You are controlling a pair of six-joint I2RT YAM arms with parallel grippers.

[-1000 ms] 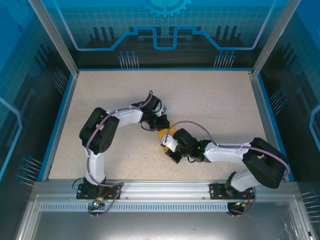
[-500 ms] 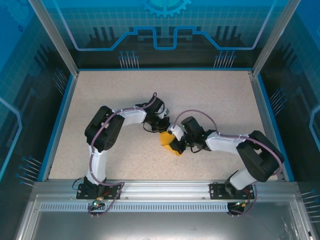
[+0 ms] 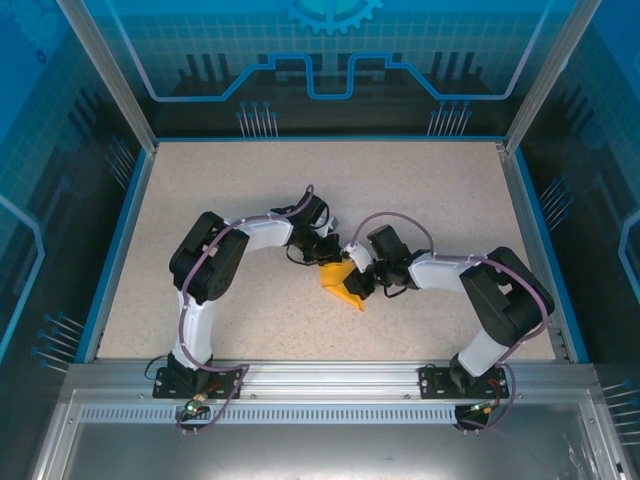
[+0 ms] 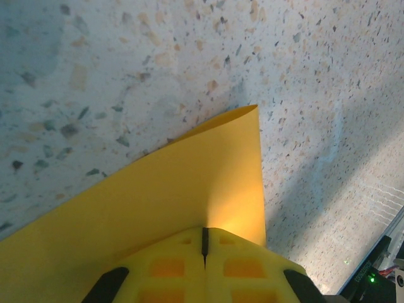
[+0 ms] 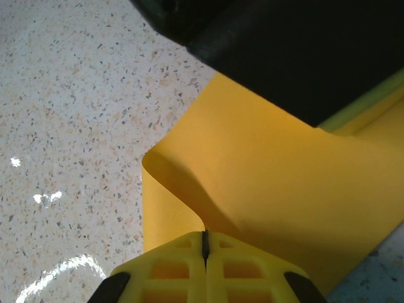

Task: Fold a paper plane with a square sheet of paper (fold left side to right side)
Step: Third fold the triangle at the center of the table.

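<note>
Top external view: the orange-yellow sheet of paper [image 3: 341,282] lies near the middle of the table [image 3: 440,190], between the two arms and partly lifted. From the left wrist, the left gripper [image 4: 204,247] has its jaws closed on the sheet. From the right wrist, the right gripper [image 5: 205,243] pinches a curled-over edge, jaws closed.
</note>
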